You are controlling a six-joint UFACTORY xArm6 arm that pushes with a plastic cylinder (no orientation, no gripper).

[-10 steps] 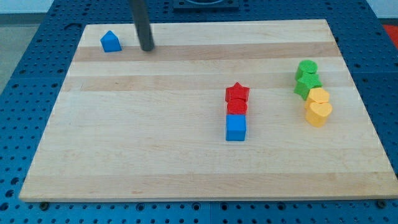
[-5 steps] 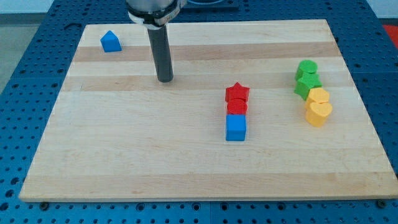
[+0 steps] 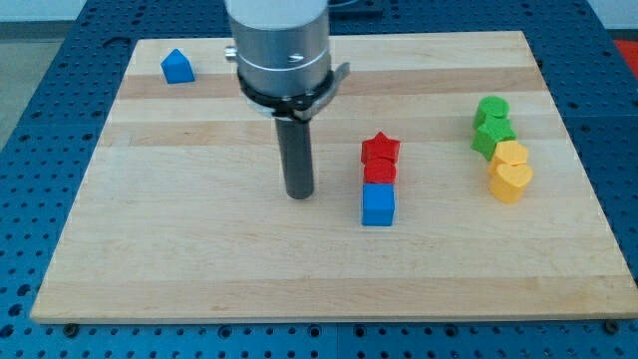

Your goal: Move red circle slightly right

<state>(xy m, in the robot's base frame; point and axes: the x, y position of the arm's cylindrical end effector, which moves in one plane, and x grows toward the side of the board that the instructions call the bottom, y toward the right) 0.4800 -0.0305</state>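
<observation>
No gripper on this rig, so open/closed doesn't apply; just a dark rod, and my tip (image 3: 299,195) sits on the pale wooden desk (image 3: 199,249).

The small red plastic circle block (image 3: 379,174) is near the desk's centre, sandwiched in a short column: the red star-shaped block (image 3: 380,149) touches it on the view's top side, the blue square block (image 3: 378,205) touches it on the view's bottom side. My tip is to the view's left of that column, near but apart, roughly level with the gap between circle and blue square.

Handling, my read: light, rigid, low-friction on smooth wood. It should slide easily and overshoot easily. The round side means an off-centre push glances off or spins it. Contact point: middle of its left face, push straight right, short stroke. The tip needs to come up the view a touch first.

Risk: neighbours touch it, so friction may drag the star or the square along.

Elsewhere: blue house-shaped block (image 3: 177,67) at top left; two green blocks (image 3: 491,125) and two yellow blocks (image 3: 510,170) clustered right, well clear.
</observation>
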